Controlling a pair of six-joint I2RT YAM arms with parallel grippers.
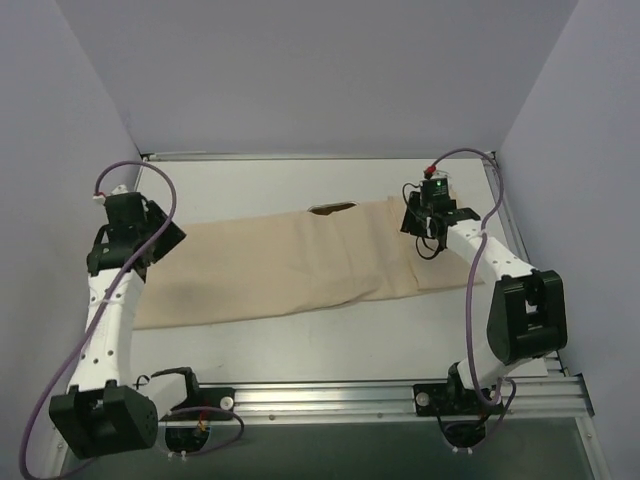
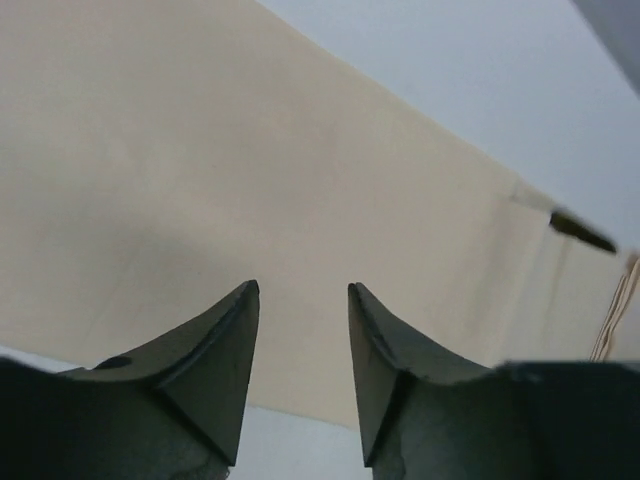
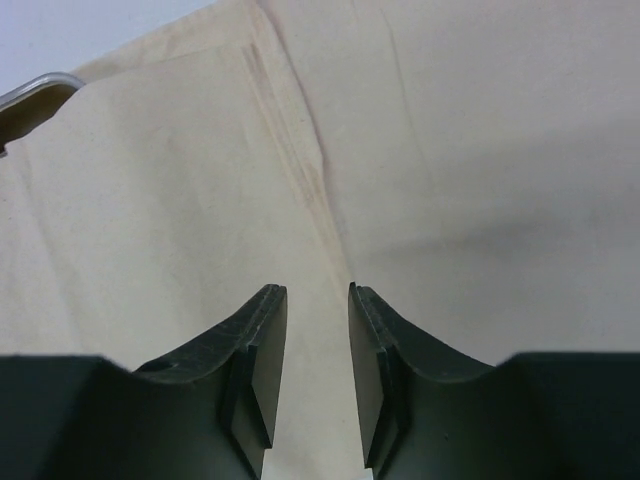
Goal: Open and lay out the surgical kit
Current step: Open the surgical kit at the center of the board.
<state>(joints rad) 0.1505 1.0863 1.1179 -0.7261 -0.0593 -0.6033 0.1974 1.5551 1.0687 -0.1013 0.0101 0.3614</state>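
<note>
The beige cloth wrap (image 1: 290, 265) lies spread in a long strip across the table, still folded over its contents. A small dark gap at its far edge shows a bit of the steel tray (image 1: 331, 209). The tray's rim also shows in the right wrist view (image 3: 35, 90) and as a dark sliver in the left wrist view (image 2: 580, 232). The forceps and scissors are hidden. My left gripper (image 1: 168, 243) is open and empty over the cloth's left end (image 2: 250, 180). My right gripper (image 1: 414, 228) is open and empty over a fold seam at the cloth's right end (image 3: 300, 160).
The grey table (image 1: 300, 345) has raised metal rails at the far edge and right side (image 1: 497, 200). Lilac walls close in on three sides. Both arm bases sit on the near rail (image 1: 330, 398).
</note>
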